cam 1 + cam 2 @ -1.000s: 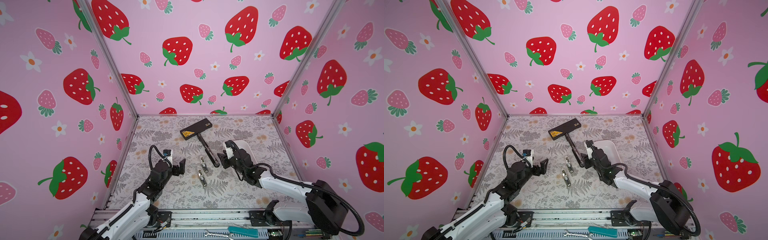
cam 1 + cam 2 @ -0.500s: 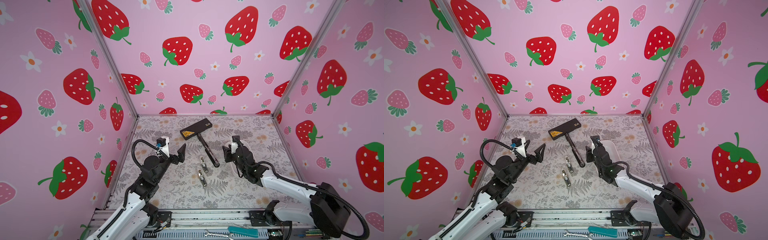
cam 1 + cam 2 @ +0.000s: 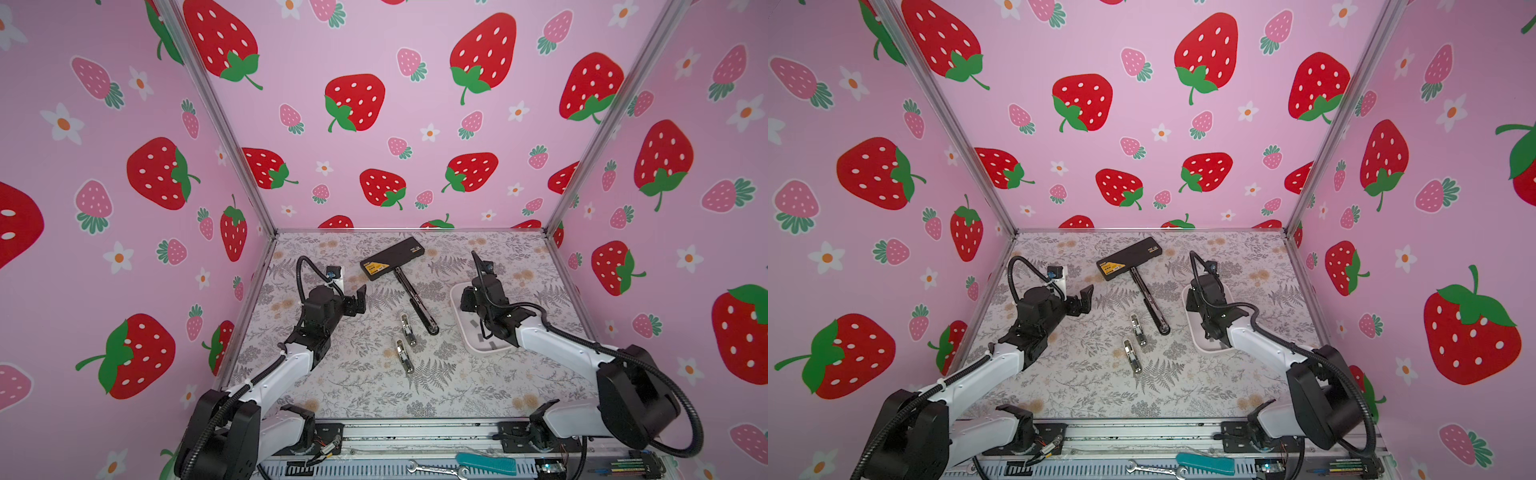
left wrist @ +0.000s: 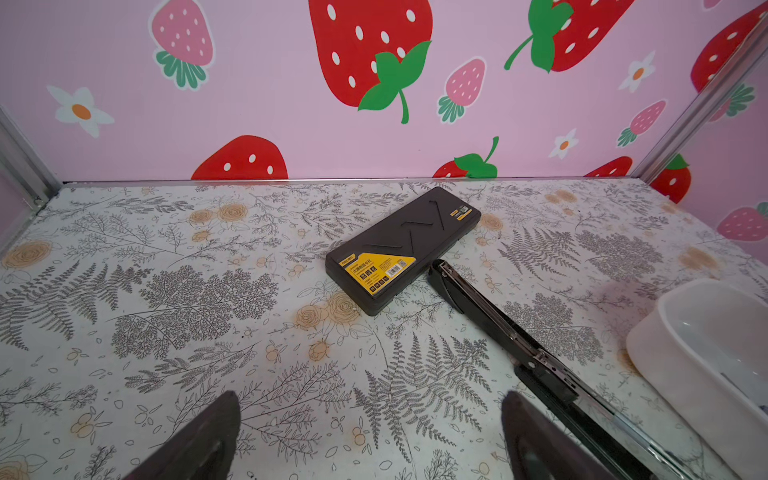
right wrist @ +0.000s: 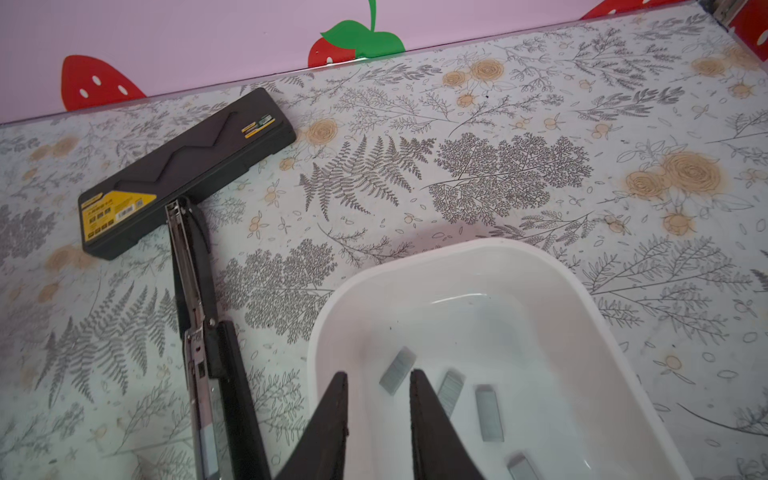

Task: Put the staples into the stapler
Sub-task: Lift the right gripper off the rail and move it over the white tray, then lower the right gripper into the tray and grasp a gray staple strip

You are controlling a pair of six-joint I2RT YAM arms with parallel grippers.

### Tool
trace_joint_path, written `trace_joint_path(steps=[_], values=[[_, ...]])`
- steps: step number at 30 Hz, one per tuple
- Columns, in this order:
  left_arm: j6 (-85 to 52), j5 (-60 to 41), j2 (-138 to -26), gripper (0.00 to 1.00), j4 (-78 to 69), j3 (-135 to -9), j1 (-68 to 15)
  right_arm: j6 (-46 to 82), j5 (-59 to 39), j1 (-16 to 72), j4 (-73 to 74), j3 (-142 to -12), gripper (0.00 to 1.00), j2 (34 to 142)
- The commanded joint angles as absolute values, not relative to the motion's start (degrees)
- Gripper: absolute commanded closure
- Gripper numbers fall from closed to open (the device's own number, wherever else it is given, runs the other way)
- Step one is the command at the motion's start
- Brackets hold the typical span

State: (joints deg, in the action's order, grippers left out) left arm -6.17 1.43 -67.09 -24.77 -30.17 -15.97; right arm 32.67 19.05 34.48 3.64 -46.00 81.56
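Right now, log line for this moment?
left gripper open above table | right gripper open over tray | staples lying in tray | stapler open on table

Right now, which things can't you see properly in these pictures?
- Both top views: the right arm covers most of the white tray and its staples.
- Right wrist view: the bottom edge cuts off the stapler and one staple strip.
- Every view: the black case label is too small to read.

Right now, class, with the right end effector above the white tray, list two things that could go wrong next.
1. The small grey metal staple strips lie flat in the white plastic tray; the narrowly parted right end effector may slide off one.
2. Two strips lie close together, so it might nudge both.
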Motion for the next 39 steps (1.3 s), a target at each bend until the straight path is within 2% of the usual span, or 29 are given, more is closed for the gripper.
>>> trace_joint_path(steps=[1,11,18,29,39], values=[[-5.3,0.0,-67.9,0.01,-24.9,-34.3,-15.9,34.9,16.0,32.2,-1.6,-47.9,0.72,84.6],[-5.4,-4.9,-69.7,0.01,-28.4,-33.2,-15.8,23.8,17.4,28.3,-5.4,-50.7,0.74,89.5],[-5.5,-6.3,-72.2,0.01,-29.6,-33.4,-15.8,24.5,17.5,28.2,-6.0,-48.4,0.74,88.9],[-5.8,-5.5,-69.0,0.01,-29.5,-31.6,-15.8,25.3,16.7,28.1,-7.6,-45.0,0.76,87.5],[-5.7,-6.0,-68.6,0.01,-30.8,-30.6,-15.8,25.0,16.4,27.9,-9.3,-46.9,0.75,93.0]])
